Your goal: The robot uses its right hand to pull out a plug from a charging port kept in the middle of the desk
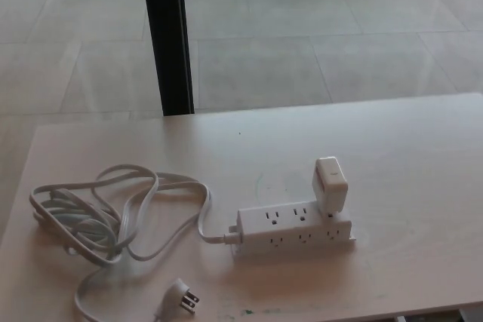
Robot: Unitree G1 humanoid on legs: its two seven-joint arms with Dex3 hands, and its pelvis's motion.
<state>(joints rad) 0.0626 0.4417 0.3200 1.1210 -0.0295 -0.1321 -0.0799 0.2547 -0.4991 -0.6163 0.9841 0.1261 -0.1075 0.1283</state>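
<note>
A white power strip (pixel 294 229) lies near the middle of the pale desk (pixel 407 164). A white block-shaped plug adapter (pixel 330 185) stands in the strip's right end, tilted slightly back. The strip's white cord (pixel 113 213) loops in a loose pile to the left and ends in a pronged wall plug (pixel 179 297) lying near the desk's front edge. Neither of my hands shows in the head view.
A black vertical post (pixel 167 35) rises behind the desk's far edge at the left. Beyond it is a grey tiled floor (pixel 317 28). The desk's front edge runs along the bottom of the picture.
</note>
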